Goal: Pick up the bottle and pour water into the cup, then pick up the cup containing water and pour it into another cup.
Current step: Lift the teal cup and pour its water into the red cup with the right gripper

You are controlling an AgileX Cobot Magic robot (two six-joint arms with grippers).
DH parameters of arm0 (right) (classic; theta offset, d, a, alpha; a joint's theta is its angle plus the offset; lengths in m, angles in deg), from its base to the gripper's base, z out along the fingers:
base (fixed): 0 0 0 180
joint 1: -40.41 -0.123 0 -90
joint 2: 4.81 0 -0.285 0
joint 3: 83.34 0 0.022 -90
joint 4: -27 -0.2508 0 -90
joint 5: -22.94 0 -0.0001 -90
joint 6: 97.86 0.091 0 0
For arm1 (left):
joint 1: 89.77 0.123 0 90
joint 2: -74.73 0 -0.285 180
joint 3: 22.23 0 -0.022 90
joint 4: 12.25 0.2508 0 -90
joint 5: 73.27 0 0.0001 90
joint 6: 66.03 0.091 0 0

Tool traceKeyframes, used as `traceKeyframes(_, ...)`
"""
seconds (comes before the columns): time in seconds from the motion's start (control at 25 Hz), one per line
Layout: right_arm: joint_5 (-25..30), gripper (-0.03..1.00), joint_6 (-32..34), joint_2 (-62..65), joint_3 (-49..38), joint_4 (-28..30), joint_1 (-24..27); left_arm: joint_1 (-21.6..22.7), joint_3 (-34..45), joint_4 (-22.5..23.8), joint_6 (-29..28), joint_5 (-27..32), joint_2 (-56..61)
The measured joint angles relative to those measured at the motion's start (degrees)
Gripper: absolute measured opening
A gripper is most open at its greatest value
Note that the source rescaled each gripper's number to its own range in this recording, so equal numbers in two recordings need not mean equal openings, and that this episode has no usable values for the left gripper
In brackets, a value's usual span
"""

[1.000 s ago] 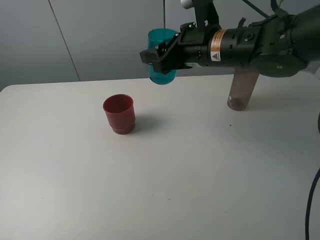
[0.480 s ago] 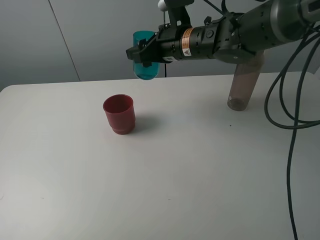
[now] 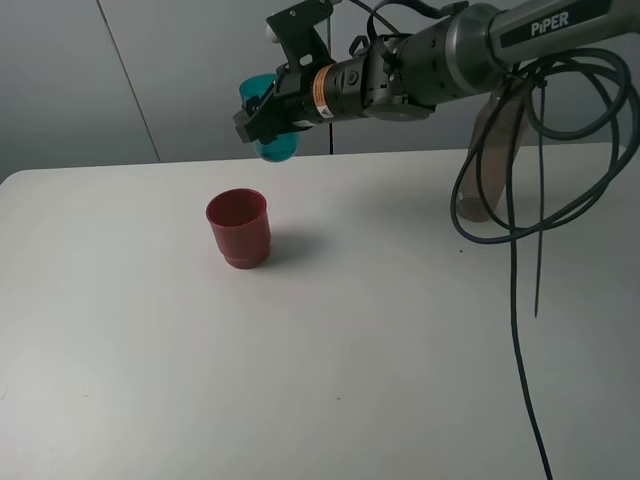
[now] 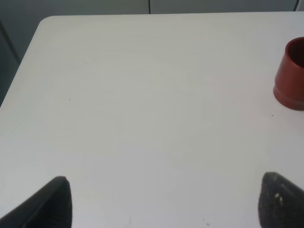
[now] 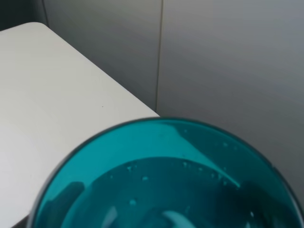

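Second pour in hand: teal cup (image 3: pixel 275 148), grasped by right gripper (image 3: pixel 258 125) upper centre, is to be carried over red cup (image 3: pixel 238 228) and tipped.

The right arm (image 3: pixel 400 75) half hides the bottle (image 3: pixel 495 180).

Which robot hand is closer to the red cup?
Right. The right gripper hangs in the air above the red cup, holding the teal cup. The left gripper is out of the high view; its camera shows the red cup well away across the table.
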Motion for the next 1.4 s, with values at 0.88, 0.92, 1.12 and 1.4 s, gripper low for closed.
traceKeyframes(0.88,4.73,0.05,-22.03,-1.93,2.28,7.06,-1.97,0.0,0.0,0.0,0.0,0.0,0.0)
traceKeyframes(0.92,4.83,0.05,-23.64,-1.93,2.28,7.06,-2.23,0.0,0.0,0.0,0.0,0.0,0.0)
traceKeyframes(1.12,4.83,0.05,-28.51,-1.93,2.28,7.16,-2.53,0.0,0.0,0.0,0.0,0.0,0.0)
traceKeyframes(1.4,6.56,0.05,-39.08,-1.93,2.28,7.16,-2.66,0.0,0.0,0.0,0.0,0.0,0.0)
